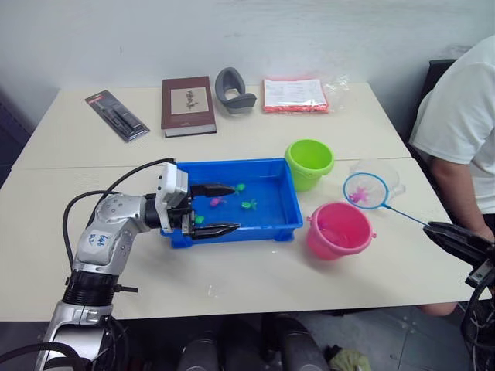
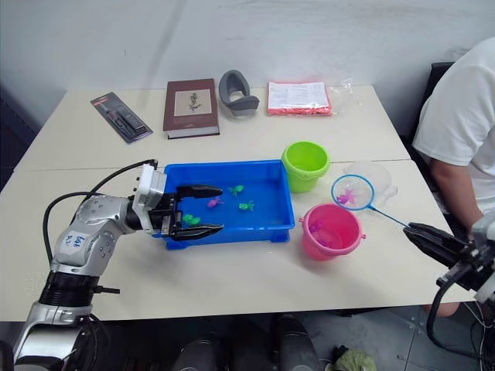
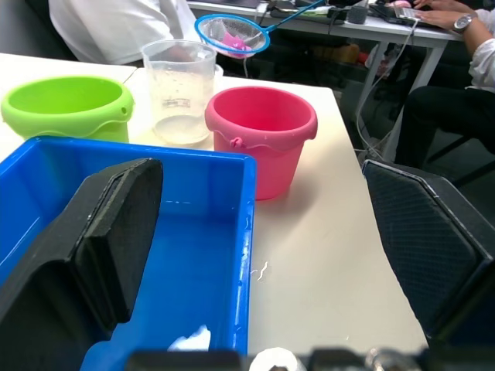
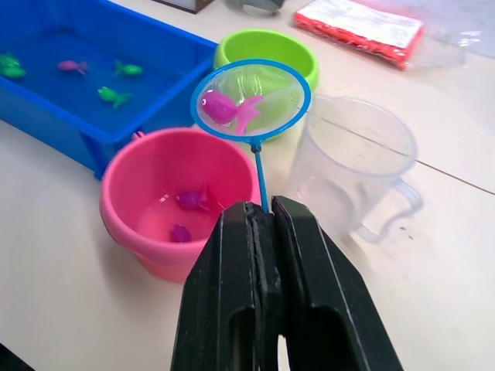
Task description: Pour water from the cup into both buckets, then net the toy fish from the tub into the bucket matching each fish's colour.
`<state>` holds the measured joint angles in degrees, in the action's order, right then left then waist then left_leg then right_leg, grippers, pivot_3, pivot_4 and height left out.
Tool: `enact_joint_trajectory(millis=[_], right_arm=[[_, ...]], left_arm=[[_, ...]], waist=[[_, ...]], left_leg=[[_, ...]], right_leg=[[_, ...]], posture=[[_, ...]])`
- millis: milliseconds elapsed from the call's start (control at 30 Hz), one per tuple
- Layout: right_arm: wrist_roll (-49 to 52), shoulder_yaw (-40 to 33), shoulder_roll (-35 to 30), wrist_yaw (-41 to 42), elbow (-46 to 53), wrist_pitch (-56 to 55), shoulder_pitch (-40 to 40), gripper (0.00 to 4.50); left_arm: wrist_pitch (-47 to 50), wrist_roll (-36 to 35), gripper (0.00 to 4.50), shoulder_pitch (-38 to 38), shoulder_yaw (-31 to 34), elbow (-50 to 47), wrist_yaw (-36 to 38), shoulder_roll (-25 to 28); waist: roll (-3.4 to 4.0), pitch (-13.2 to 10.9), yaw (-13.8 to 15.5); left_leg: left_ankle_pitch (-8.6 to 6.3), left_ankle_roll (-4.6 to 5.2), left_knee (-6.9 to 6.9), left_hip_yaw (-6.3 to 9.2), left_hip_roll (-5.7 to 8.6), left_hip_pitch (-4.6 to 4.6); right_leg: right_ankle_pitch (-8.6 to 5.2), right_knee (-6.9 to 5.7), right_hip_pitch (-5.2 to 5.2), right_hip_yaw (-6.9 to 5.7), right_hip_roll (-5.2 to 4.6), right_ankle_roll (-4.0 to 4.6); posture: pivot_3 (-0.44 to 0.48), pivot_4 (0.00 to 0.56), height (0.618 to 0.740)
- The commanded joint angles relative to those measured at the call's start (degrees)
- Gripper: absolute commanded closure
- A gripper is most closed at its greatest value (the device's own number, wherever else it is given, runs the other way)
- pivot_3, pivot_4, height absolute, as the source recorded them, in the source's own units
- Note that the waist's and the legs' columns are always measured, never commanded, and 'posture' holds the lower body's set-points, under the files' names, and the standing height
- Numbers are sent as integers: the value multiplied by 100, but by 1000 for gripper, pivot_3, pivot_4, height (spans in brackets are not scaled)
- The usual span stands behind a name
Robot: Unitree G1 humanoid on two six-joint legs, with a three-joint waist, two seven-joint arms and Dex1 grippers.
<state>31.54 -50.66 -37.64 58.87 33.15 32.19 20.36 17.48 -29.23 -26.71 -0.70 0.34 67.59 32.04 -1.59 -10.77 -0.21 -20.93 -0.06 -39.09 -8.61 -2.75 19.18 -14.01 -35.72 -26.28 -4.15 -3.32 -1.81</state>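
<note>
- Pink fish [image 4: 224,108] lies in the mesh of the net [image 4: 251,100], which the right end effector [image 4: 263,220] holds by its thin blue stick, fingers pressed shut on it; the long handle lets the hoop reach the buckets while the arm stays at the bench edge.
- The hoop hangs above the gap between the pink bucket [image 1: 339,229], the green bucket [image 1: 309,162] and the clear cup [image 4: 360,174], nearest the pink bucket's far rim; I judge the catch is being carried there for colour matching.
- Two pink fish already lie in the water at the bottom of the pink bucket, so that sorting is partly done.
- The cup stands upright beside the buckets and looks nearly drained, which suggests pouring is finished.
- The blue tub [image 1: 290,202] still holds several fish [image 1: 248,205], green ones and one pink.
- The left end effector [image 1: 219,209] is spread open in the air above the tub's left part.
- A person's arm sits beyond the right bench edge.
</note>
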Motion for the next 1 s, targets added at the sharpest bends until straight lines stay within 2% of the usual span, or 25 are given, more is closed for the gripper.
enact_joint_trajectory(millis=[33,133,267,467,733,900,1000], right_arm=[[-317,-78,139,-47,113,-879,306,4500],[-615,255,367,-97,101,-1534,597,4500],[-1715,709,605,-144,-343,-3485,933,4500],[-2843,933,818,-864,-1082,-5937,854,4500],[-4705,839,592,-2135,-1534,-7985,714,4500],[-5931,594,573,-3102,-1753,-8708,610,4500],[-6243,700,542,-3461,-1792,-8941,648,4500]], left_arm=[[-93,1,55,-135,21,-4,52,-25],[-124,32,55,-180,3,45,70,-54],[-125,52,55,-176,0,13,35,-71],[-61,44,55,-115,17,-99,-44,-34],[19,22,55,-86,34,-197,-138,-10],[-7,18,55,-86,39,-161,-148,-24],[-37,23,55,-94,40,-125,-137,-34]], waist=[[0,0,5],[0,0,1],[0,0,6],[0,0,-5],[1,1,-6],[1,0,-5],[1,1,-6]], left_leg=[[1,0,0,0,0,0],[1,0,0,0,-1,-2],[1,1,0,3,2,-4],[2,1,0,1,1,-15],[3,-2,0,2,-1,-18],[5,-6,0,3,-1,-18],[5,-6,0,2,-1,-18]], right_leg=[[0,-1,0,2,0,0],[0,-1,4,7,0,0],[-1,-1,8,5,1,0],[-1,-1,19,8,-2,-1],[-2,-1,20,9,-5,1],[-2,-2,21,10,-5,1],[-3,-2,21,11,-6,1]], posture=[[0,150,740],[0,150,740],[0,150,740],[0,150,740],[0,150,740],[0,150,740],[0,150,740]])
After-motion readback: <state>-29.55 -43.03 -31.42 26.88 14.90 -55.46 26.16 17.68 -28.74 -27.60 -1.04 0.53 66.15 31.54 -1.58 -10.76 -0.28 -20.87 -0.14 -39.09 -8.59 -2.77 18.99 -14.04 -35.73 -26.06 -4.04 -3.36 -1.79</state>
